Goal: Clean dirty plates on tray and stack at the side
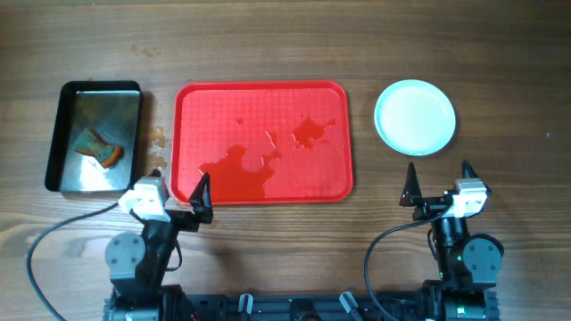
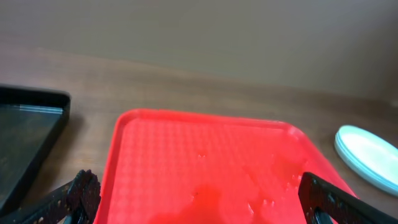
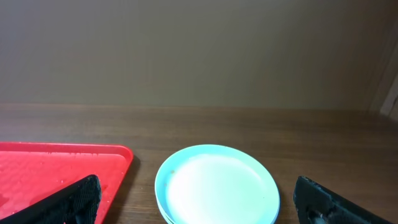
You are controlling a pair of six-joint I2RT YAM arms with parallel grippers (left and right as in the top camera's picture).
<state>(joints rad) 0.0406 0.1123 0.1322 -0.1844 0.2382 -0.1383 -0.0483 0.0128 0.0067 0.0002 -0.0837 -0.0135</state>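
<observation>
Nearest the robot, the left gripper (image 1: pixel 182 184) is held with its jaws spread wide and nothing between them, over the near left corner of the tray (image 1: pixel 205 111). The right gripper (image 1: pixel 438 176) is likewise seen parted and empty, above bare table (image 1: pixel 285 241) near of the plates (image 1: pixel 415 117).

The red tray is laid at the middle of the table. No plate is carried on it, and pools of liquid (image 1: pixel 236 169) are spread over its near and middle parts.

At the far left, apart from the tray, a black pan (image 1: pixel 100 86) is set, with an orange and teal sponge (image 1: pixel 98 148) lying in it.

To the right of the tray, clear of its rim, the pale plates are stacked. The top one looks clean, and the number in the stack cannot be told.
</observation>
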